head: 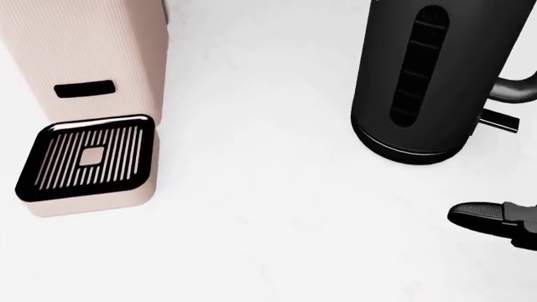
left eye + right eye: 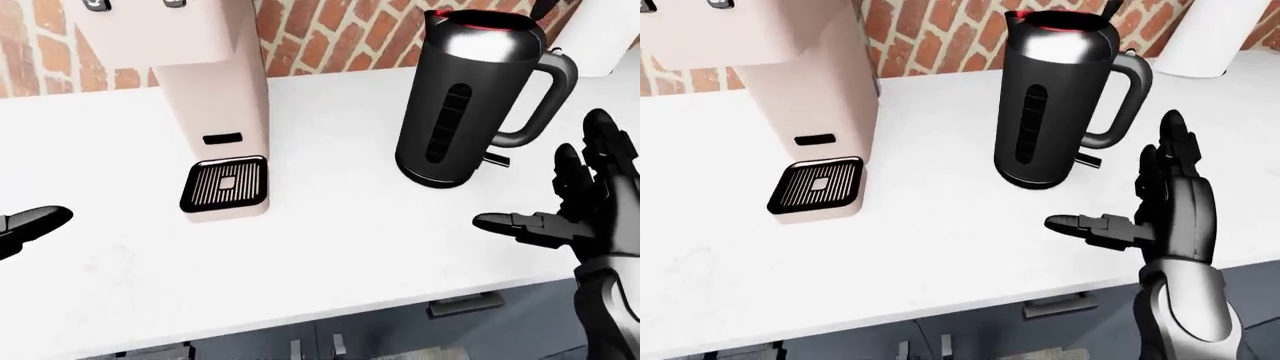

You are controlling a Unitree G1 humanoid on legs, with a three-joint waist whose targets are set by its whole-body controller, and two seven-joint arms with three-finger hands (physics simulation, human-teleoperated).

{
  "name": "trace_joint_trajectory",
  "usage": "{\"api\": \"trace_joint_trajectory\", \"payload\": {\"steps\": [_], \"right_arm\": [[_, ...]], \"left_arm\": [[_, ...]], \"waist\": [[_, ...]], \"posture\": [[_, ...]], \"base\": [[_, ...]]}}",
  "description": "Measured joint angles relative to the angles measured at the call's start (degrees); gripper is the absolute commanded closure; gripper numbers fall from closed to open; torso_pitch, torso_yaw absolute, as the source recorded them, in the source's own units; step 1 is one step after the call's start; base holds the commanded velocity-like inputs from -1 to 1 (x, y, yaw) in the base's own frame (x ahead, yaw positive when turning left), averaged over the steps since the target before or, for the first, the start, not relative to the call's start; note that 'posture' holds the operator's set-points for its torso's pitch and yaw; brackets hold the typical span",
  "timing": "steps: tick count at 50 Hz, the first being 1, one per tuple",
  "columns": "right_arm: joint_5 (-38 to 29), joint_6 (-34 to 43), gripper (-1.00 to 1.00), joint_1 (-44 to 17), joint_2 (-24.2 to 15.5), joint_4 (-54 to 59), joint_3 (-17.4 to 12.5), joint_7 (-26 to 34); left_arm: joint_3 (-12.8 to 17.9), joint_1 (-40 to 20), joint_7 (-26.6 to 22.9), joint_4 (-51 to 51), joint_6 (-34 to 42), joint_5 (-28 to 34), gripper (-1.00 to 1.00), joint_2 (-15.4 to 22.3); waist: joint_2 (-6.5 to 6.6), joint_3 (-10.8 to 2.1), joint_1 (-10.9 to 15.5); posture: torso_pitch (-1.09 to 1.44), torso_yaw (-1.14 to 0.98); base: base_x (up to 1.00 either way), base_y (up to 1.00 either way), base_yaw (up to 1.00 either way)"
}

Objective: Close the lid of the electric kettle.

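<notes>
The black electric kettle [image 2: 455,105] stands upright on the white counter [image 2: 330,232], handle to the right. Its top rim shows red, and the lid [image 2: 1112,7] stands up at the view's top edge, open. My right hand [image 2: 1130,187] hovers just right of and below the kettle's base, open, fingers spread upward and thumb pointing left, touching nothing. In the head view only its thumb [image 1: 486,220] shows, below the kettle [image 1: 420,75]. Of my left hand [image 2: 30,221] one stretched finger shows at the left edge, far from the kettle, holding nothing.
A beige coffee machine [image 2: 200,82] with a black drip grille [image 2: 225,184] stands left of the kettle. A white roll [image 2: 1215,34] stands at the top right. A brick wall [image 2: 330,34] backs the counter. Below the counter's near edge are grey drawers [image 2: 465,304].
</notes>
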Motion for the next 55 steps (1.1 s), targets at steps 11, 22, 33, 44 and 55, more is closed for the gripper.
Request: {"api": "trace_joint_trajectory", "payload": {"steps": [11,22,33,44,55], "right_arm": [[-0.14,-0.26,-1.00,-0.07,-0.06,0.31,0.01,0.03],[-0.41,-0.39,-1.00,-0.05,-0.06,0.52,0.19,0.10],[-0.36,0.19,-1.00,-0.29,-0.11,-0.19,0.12,0.19],[-0.44,-0.07,-1.00,0.01,0.08,0.27,0.27,0.24],[-0.57,-0.50,-1.00,0.18,0.13,0.15,0.22,0.30]], "left_arm": [[-1.11,-0.09,-0.86,1.33,-1.54,1.05,-1.00,-0.51],[-0.16,0.46,-1.87,-0.30,-1.67,0.79,-1.00,-0.29],[0.28,0.43,-3.02,-1.53,-1.52,1.79,-1.00,-0.40],[-0.35,0.37,-3.98,-1.60,-1.34,3.79,-1.00,-0.67],[-0.59,0.19,-4.80,-1.49,-1.87,5.37,-1.00,-1.19]], "waist": [[0.09,-0.27,-0.18],[0.59,-0.50,-0.49],[0.61,-0.69,-0.58],[0.49,-2.97,-0.49],[0.56,-7.50,-0.56]], "posture": [[0.00,0.00],[0.00,0.00],[0.00,0.00],[-0.09,0.00],[-0.20,0.00]], "base": [[0.00,0.00,0.00],[0.00,0.00,0.00],[0.00,0.00,0.00],[0.00,0.00,0.00],[0.00,0.00,0.00]]}}
